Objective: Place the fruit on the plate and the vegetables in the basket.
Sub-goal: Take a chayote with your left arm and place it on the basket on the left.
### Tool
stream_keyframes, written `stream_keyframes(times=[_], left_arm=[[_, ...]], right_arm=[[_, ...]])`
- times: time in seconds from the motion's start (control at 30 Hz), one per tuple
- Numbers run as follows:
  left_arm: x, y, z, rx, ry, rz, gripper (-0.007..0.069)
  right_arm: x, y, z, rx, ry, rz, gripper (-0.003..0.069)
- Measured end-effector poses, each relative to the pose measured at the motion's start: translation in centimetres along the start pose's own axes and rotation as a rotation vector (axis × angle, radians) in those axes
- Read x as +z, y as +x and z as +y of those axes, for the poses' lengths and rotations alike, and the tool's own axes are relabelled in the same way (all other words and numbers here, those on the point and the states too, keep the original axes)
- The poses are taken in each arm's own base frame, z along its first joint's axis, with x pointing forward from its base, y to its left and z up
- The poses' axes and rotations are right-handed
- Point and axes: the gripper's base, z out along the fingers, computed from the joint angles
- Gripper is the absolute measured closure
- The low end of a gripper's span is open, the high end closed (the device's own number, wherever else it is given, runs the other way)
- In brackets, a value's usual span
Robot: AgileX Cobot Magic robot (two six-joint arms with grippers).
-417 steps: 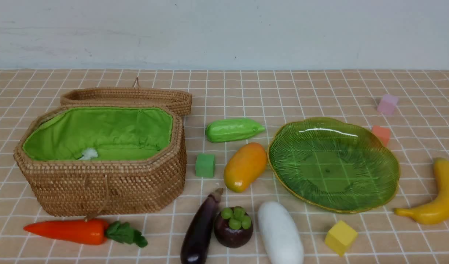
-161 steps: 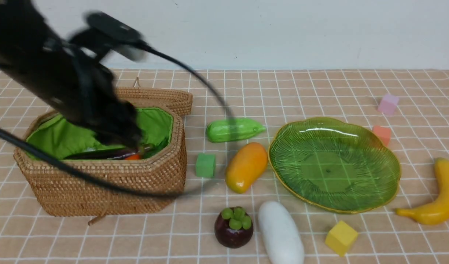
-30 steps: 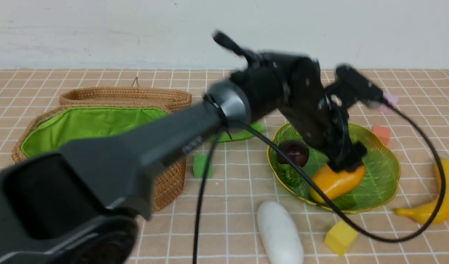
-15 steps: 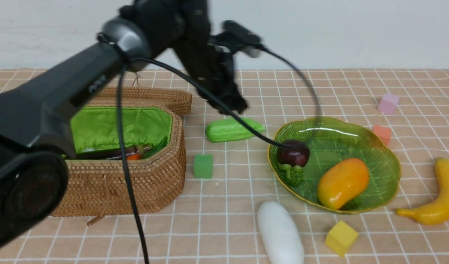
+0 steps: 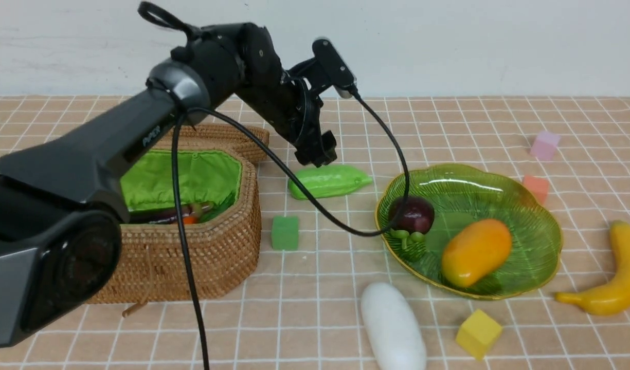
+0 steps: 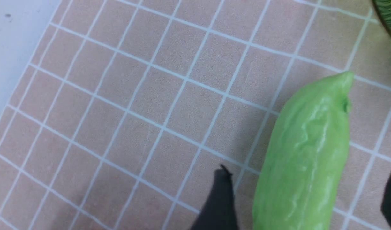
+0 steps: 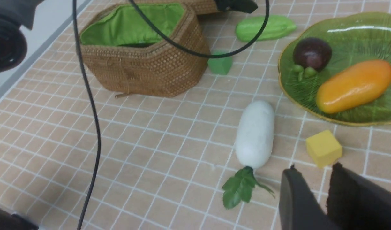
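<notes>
The glossy green gourd (image 5: pixel 327 181) lies on the table between the basket (image 5: pixel 207 257) and the plate (image 5: pixel 541 216). My left gripper (image 5: pixel 317 154) hangs just above it. In the left wrist view the gourd (image 6: pixel 305 153) sits between the wide-apart fingers (image 6: pixel 219 198), untouched, so the left gripper (image 6: pixel 308 169) is open. The mangosteen (image 5: pixel 411 215) and mango (image 5: pixel 477 252) rest on the plate. The banana (image 5: pixel 615 277) lies at the far right. The white radish (image 5: pixel 393 326) lies near the front. Eggplant (image 5: pixel 160 215) and carrot (image 5: pixel 189 220) are in the basket. My right gripper (image 7: pixel 313 167) is narrowly open and holds nothing.
A green cube (image 5: pixel 285 232) stands beside the basket and a yellow cube (image 5: pixel 478 332) in front of the plate. Pink (image 5: pixel 543 145) and orange (image 5: pixel 536 187) cubes sit behind the plate. The left arm's cable (image 5: pixel 315 205) droops across the table to the plate's rim.
My left arm swung away from the plate, leaving the mango there, and came over the gourd. Its jaws now stand wide apart.
</notes>
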Motion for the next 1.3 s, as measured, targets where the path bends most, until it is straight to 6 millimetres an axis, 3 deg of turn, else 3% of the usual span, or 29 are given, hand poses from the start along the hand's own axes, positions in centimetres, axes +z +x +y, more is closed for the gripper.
stream_keyframes(times=[0.17, 0.47, 0.67, 1.07, 1.2, 1.3], left_arm=[[1.8, 0.8, -0.2, 0.089, 0.001, 0.009, -0.0036], [4.5, 2.0, -0.5, 0.115, -0.018, 0.005, 0.0106], [6.2, 3.2, -1.0, 0.110, 0.010, 0.035, 0.0136], [6.5, 3.7, -1.2, 0.094, 0.035, 0.056, 0.0174], [6.7, 3.8, -1.2, 0.015, 0.027, 0.051, 0.0177], [5.8, 3.3, -0.9, -0.033, 0.017, 0.050, 0.0177]], right_arm=[[0.0, 0.1, 0.0, 0.000, 0.000, 0.008, 0.0477], [0.0, 0.1, 0.0, 0.001, -0.002, 0.011, 0.0477], [0.0, 0.1, 0.0, 0.001, -0.002, 0.011, 0.0476], [0.0, 0.1, -0.1, -0.009, 0.014, 0.009, 0.0473], [0.0, 0.1, -0.1, -0.010, 0.014, 0.009, 0.0475], [0.0, 0.0, -0.1, -0.010, 0.014, 0.004, 0.0475]])
